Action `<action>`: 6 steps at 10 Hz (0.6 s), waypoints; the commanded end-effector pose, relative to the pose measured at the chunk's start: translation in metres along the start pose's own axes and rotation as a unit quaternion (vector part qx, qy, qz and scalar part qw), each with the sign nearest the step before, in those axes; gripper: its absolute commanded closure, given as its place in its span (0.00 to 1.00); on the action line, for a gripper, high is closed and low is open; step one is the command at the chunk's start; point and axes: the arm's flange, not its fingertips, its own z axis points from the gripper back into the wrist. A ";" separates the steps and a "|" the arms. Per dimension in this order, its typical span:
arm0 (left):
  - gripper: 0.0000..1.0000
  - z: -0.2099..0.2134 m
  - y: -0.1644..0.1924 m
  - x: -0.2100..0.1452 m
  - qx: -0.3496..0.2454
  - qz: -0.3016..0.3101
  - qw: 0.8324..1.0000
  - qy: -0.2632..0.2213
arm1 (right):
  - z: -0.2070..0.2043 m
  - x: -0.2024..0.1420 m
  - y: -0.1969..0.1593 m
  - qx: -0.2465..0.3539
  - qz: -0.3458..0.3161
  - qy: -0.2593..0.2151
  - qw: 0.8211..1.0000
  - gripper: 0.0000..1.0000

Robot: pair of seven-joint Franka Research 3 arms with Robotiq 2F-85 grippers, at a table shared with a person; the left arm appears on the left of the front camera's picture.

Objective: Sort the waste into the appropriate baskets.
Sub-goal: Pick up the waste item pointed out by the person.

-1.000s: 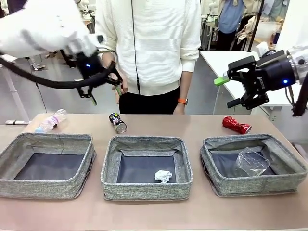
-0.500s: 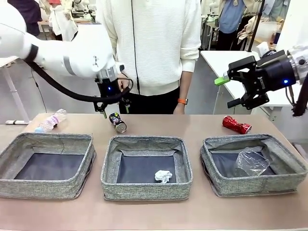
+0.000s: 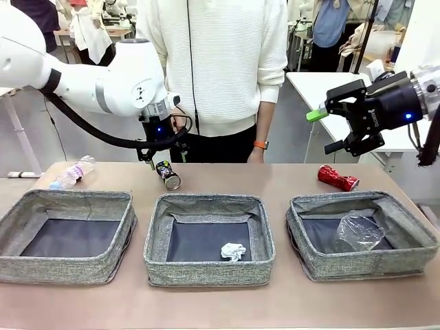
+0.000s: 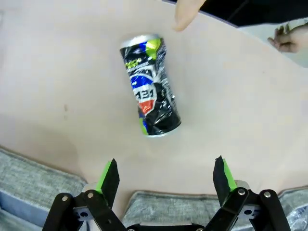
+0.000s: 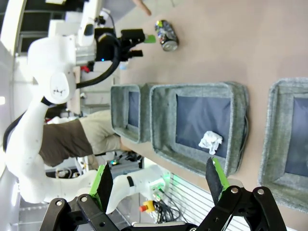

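Note:
A dark printed can (image 3: 168, 174) lies on its side on the table behind the middle basket (image 3: 206, 271). My left gripper (image 3: 163, 148) hangs open just above it. In the left wrist view the can (image 4: 150, 92) lies ahead of the open left gripper (image 4: 167, 175), apart from both fingers. A crushed red can (image 3: 337, 178) lies behind the right basket (image 3: 371, 265), which holds a clear plastic cup (image 3: 359, 230). A crumpled paper ball (image 3: 233, 251) sits in the middle basket. A clear bottle (image 3: 72, 172) lies behind the left basket (image 3: 62, 268). My right gripper (image 3: 323, 130) is open, high above the right side.
A person in a white top stands at the far edge, one hand (image 3: 179, 124) close behind my left gripper and a fingertip (image 4: 185, 12) near the can's far end. The left arm's cable loops over the table's far left. A white table (image 3: 323, 86) stands behind at right.
My left arm has swung right and down, bringing its open gripper from higher up to just above the dark can. The right arm has not moved.

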 end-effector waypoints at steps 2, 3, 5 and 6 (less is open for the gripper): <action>0.00 -0.031 0.003 -0.014 0.042 0.030 0.994 -0.096 | 0.002 0.000 0.003 -0.005 -0.007 0.001 1.000 0.00; 0.00 -0.040 0.002 -0.023 0.062 0.032 0.992 -0.109 | 0.002 0.000 0.003 -0.005 -0.007 0.001 1.000 0.00; 0.00 -0.047 -0.001 -0.037 0.068 0.011 0.991 -0.112 | 0.002 0.000 0.003 -0.005 -0.007 0.001 1.000 0.00; 0.00 -0.049 -0.003 -0.039 0.059 0.004 0.986 -0.157 | 0.002 0.000 0.003 -0.005 -0.007 0.001 1.000 0.00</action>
